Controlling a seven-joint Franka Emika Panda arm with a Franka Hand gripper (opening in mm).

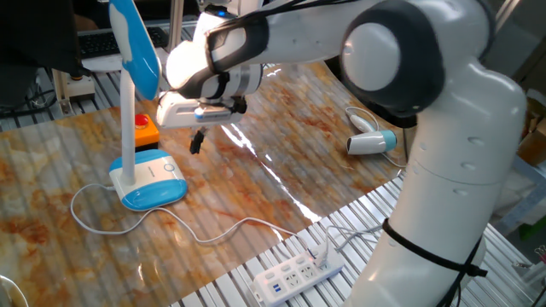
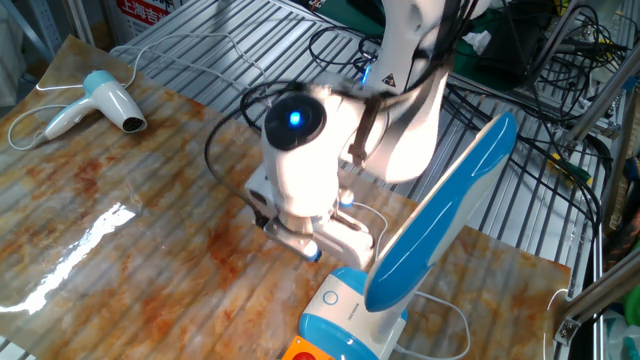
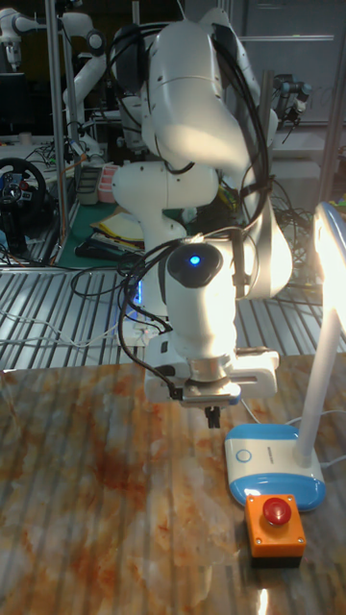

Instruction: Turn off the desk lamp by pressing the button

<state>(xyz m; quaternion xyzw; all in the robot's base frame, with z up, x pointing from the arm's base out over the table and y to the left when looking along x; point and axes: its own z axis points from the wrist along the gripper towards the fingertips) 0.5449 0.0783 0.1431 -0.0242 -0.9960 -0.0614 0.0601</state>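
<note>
The desk lamp stands at the table's left, with its blue-rimmed oval base [image 1: 153, 182], thin white stem and blue paddle head [image 1: 136, 43]. Its head [image 3: 333, 252] glows bright in the tall fixed view. The button [image 2: 331, 298] is a small pale ring on the white base plate, also visible as the button [image 3: 243, 456]. My gripper [image 1: 197, 142] hangs above the table just right of the base, not touching it. In the tall fixed view the gripper [image 3: 212, 416] points down, a little above and left of the button, its dark fingertips pressed together with nothing between them.
A red button on an orange box [image 3: 276, 524] sits beside the lamp base. A white-and-blue hair dryer [image 1: 373, 141] lies at the right. A white power strip [image 1: 299, 273] rests on the front rack, and the lamp's cord [image 1: 213, 234] loops across the tabletop.
</note>
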